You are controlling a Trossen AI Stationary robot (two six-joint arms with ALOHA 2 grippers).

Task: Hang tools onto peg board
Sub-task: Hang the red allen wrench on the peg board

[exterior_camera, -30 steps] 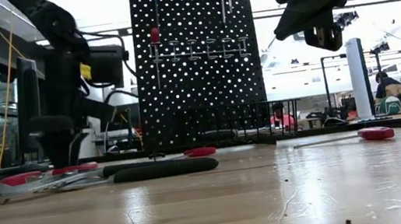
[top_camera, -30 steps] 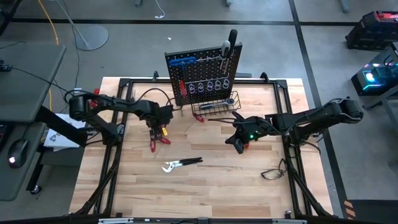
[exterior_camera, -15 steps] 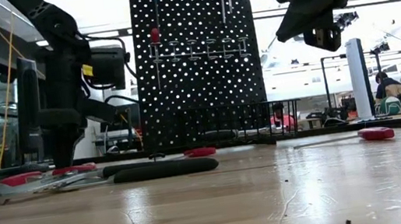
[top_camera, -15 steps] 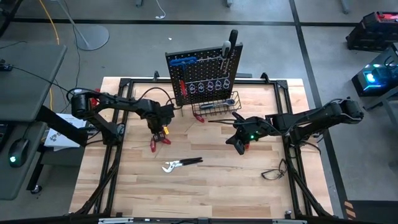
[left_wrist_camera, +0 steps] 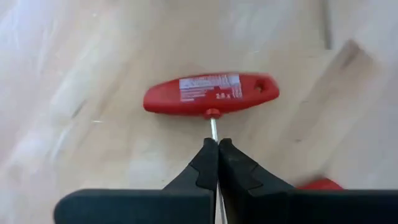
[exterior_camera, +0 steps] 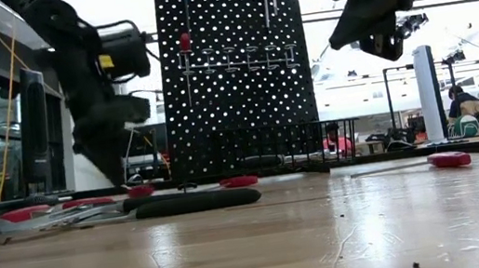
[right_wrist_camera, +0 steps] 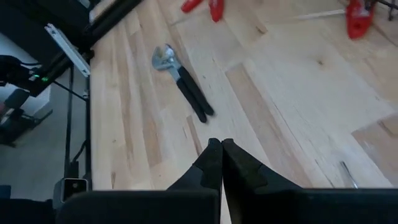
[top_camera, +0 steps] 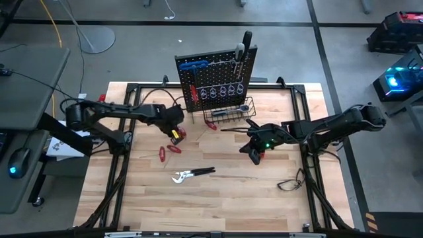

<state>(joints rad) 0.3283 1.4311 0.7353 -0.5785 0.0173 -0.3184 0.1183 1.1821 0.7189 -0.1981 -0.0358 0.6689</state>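
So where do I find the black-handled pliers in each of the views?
High view: black-handled pliers lie on the table, left of centre, nearer the front edge.
Low view: in the left foreground.
Left wrist view: not in it; only the red T-handle key, its shaft in the left end effector, and part of another red handle.
Right wrist view: upper left of centre.
Shared landmark: the peg board, behind the pliers.

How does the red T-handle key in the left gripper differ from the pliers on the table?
The key has one red crossbar handle; the pliers have two black handles and a silver head. The key's shaft is clamped in the left gripper; the pliers lie free on the table. Neither hangs on the peg board.
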